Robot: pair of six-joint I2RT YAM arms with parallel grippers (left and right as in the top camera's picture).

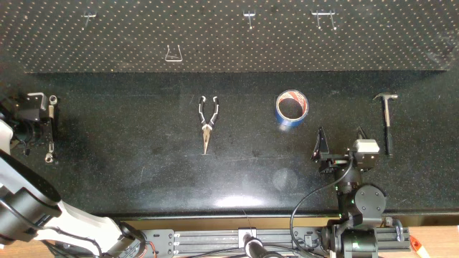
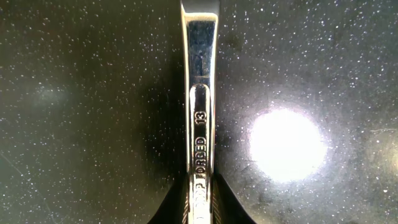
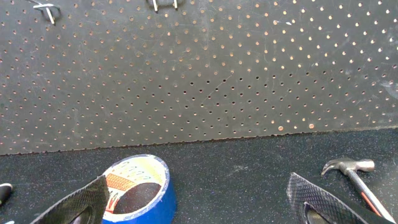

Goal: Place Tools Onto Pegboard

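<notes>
Black, finely speckled stone-like worktop fills the foreground, glossy enough to throw back a bright lamp glare, and along its far edge stands a dark perforated pegboard, its regular grid of small holes carrying several bent metal hooks and one triangular wire holder. At the far left of the surface the left gripper has its fingers closed on a slim, polished chrome wrench; in the left wrist view the left gripper pinches the flat, mirror-bright shank of the wrench, which runs straight away from the fingers just above or on the speckled top, and I cannot tell whether it touches. Near the middle of the worktop lie needle-nose pliers with pale handles spread towards the pegboard and the narrow metal tip pointing towards the arms. To their right sits a blue roll of tape, a thick ring with a light inner core, resting on the surface. Further right lies a small hammer with a bare steel head near the pegboard and a dark straight handle. The right gripper sits between the roll of tape and the hammer, its textured black fingers spread wide with nothing between them; its wrist view shows the right gripper facing the pegboard, with the roll of tape beside one finger and the hammer beside the other.
</notes>
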